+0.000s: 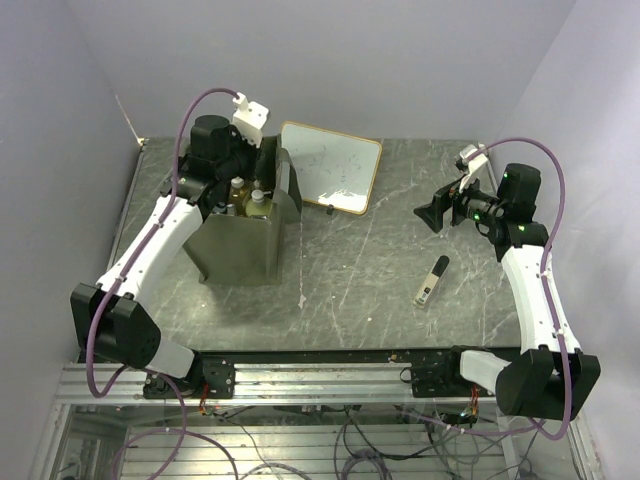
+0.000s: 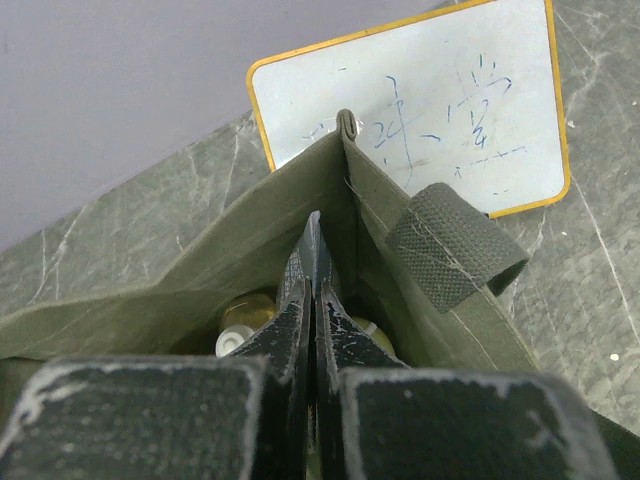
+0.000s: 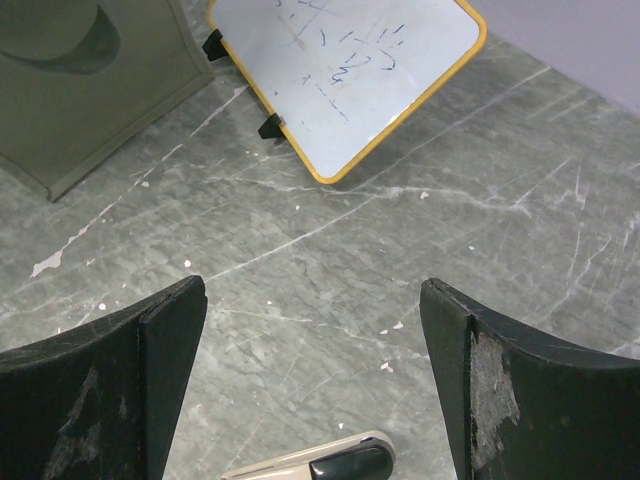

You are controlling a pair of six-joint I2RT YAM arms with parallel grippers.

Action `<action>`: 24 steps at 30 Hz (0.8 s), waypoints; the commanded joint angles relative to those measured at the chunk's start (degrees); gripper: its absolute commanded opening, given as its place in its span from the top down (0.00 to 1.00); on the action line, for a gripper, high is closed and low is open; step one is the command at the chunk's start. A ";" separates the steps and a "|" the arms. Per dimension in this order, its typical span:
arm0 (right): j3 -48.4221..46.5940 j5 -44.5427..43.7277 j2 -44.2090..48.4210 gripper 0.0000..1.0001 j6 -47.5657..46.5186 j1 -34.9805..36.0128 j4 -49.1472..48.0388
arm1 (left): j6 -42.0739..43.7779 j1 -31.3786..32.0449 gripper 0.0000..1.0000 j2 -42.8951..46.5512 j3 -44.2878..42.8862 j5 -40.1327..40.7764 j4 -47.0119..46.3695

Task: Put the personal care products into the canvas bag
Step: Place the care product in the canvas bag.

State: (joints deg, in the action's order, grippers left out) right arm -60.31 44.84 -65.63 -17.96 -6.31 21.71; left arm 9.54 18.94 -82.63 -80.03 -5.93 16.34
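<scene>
Right of centre on the desk, one cream-white black-capped bottle lies flat. Other bottles stand in the canvas bag, far left. Right end effector hovers above, jaws wide; advise lowering squarely to straddle its midbody. Left end effector, closed, reaches inside the bag rim.

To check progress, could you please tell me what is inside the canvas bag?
Several bottle tops show inside the canvas bag, with the shut left gripper above them. Their lower parts and anything beneath are hidden by its walls.
</scene>
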 commanded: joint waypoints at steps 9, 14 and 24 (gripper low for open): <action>0.81 0.73 -0.24 0.12 -0.59 -0.22 0.23 | 3.29 -0.31 0.93 -4.03 0.73 -4.07 -7.00; 0.81 0.90 -0.46 0.12 -0.51 -0.23 0.25 | 2.43 -0.30 0.93 -4.21 -1.81 -1.84 -3.94; 1.07 1.02 -0.21 0.11 -0.54 -0.20 0.15 | 7.62 -0.31 0.93 -8.20 -3.03 -3.09 0.16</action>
State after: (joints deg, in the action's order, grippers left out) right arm -60.29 45.06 -65.84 -18.02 -6.31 21.71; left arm 13.89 18.94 -89.84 -81.28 -7.31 16.19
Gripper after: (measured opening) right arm 0.881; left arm 0.069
